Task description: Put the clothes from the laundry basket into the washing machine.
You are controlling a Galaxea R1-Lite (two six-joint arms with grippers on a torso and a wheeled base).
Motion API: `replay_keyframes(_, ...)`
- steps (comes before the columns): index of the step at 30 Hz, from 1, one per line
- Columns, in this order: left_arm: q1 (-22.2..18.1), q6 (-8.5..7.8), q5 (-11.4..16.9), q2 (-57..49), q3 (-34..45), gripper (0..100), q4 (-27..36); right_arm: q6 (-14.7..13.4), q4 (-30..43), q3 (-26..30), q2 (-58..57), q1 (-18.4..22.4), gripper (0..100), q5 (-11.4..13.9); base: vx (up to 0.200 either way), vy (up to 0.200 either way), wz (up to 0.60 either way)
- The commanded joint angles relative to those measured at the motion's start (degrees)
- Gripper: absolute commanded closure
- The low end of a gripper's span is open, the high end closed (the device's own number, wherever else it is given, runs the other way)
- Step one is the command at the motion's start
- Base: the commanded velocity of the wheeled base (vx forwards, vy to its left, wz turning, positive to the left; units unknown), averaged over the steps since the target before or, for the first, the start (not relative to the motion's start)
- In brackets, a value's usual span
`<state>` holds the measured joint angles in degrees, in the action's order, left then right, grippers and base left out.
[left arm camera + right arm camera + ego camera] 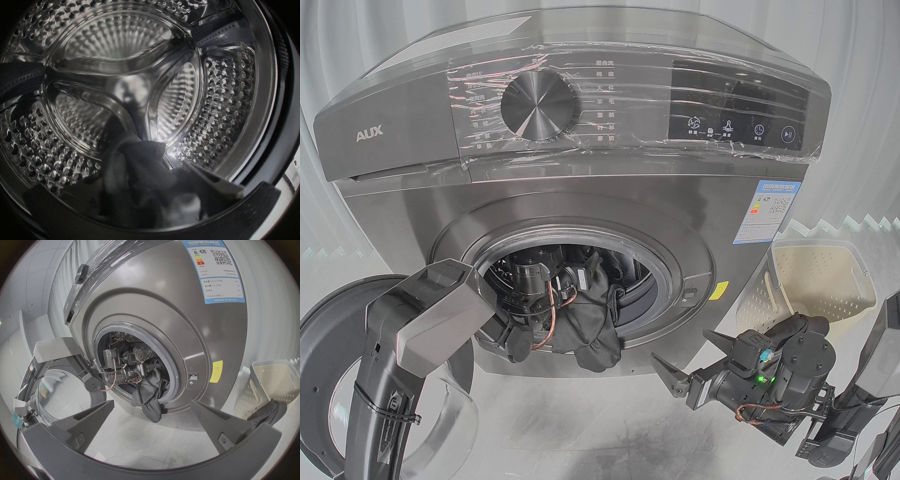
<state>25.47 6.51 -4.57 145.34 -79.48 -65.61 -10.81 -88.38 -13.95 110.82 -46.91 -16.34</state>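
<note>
The job was partway done. The left gripper [125, 181] sat inside the washing machine [675, 206] drum, fingers seemingly spread, with a dark garment [584, 325] bunched between them — its other end hung out over the door rim. The right gripper [679, 345] hovered wide and empty near the laundry basket [850, 275], where a second dark piece [268, 410] hung — not yet loaded.

I note a silver-grey washing machine [600, 206], a black garment [587, 325] at its opening's six o'clock, a cream cross-perforated laundry basket [831, 281], and a dimple-patterned steel drum [225, 103].
</note>
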Motion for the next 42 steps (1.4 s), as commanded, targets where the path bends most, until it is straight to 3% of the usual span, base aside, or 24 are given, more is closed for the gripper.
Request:
replay_keyframes(1, 1.96, 0.35, 2.11, -4.8, 8.99, 0, 0.31, -0.09, -0.04, -0.03, 0.18, -0.02, 0, -0.01, 0.0, 0.0, 0.0)
replay_keyframes(3, 1.96, 0.35, 2.11, -4.8, 8.99, 0, 0.31, -0.09, -0.04, -0.03, 0.18, -0.02, 0, -0.01, 0.0, 0.0, 0.0)
replay_keyframes(4, 3.71, 0.43, 7.03, -7.7, 15.5, 0, 0.48, -0.09, -0.04, -0.03, 0.27, -0.02, 0, -0.01, 0.0, 0.0, 0.0)
replay_keyframes(6, 4.5, 0.35, 8.53, -8.14, 17.96, 0, 0.57, -0.09, -0.04, -0.03, 0.27, -0.11, 0, -0.01, 0.0, 0.0, 0.0)
replay_keyframes(16, 6.0, -0.36, 9.14, -2.87, 16.38, 0, 0.48, -0.09, -0.04, -0.03, 0.09, -0.11, 0, -0.01, 0.0, 0.0, 0.0)
replay_keyframes(26, 4.59, -1.94, 8.26, 2.32, 11.37, 0, 0.57, 0.0, -0.04, -0.12, 0.01, -0.11, 0, -0.01, 0.0, 0.0, 0.0)
replay_keyframes(27, 4.59, -1.94, 8.17, 2.41, 11.19, 100, 0.48, 0.0, -0.04, -0.12, 0.01, -0.11, 0, -0.01, 0.0, 0.0, 0.0)
replay_keyframes(36, 4.24, -1.85, 7.91, 1.53, 10.75, 100, -0.22, 0.0, -0.04, -0.12, 0.01, -0.11, 0, -0.01, 0.0, 0.0, 0.0)
replay_keyframes(42, 1.16, -1.85, 3.6, 1.35, 2.23, 100, -1.19, 0.0, -0.04, -0.2, -0.08, -0.2, 0, -0.01, 0.0, 0.0, 0.0)
